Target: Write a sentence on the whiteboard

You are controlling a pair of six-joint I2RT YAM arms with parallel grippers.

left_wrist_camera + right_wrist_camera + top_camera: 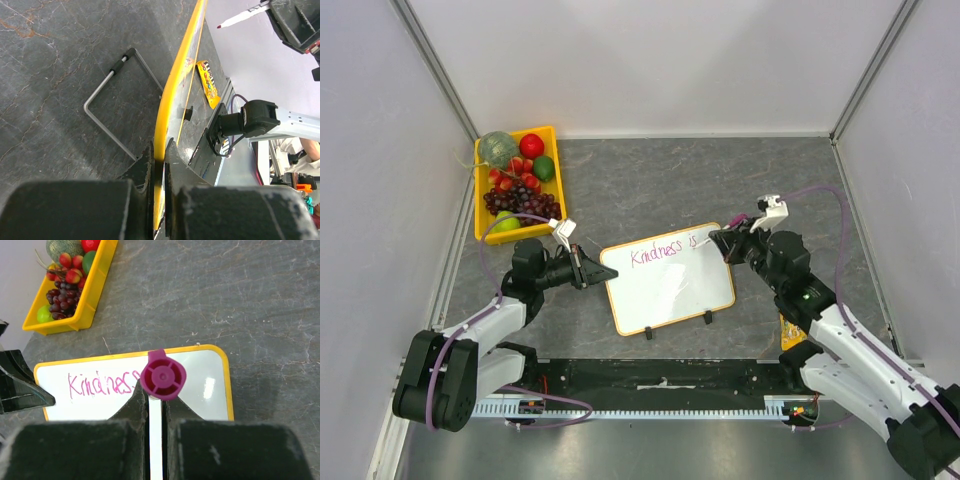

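My left end effector (605, 272) is clamped on the left edge of the whiteboard (670, 295), in the middle of the bench (650, 190). My right end effector (722, 240) is closed on a pink marker (162, 381) at the board's far right corner, beside the sentence (660, 251), which so far reads "Kindness is".

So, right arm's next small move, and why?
Probably carry the marker in the right gripper down and back toward the left gripper to start a second line: "Kindness is" already runs near the edge of the whiteboard, with bare board below.
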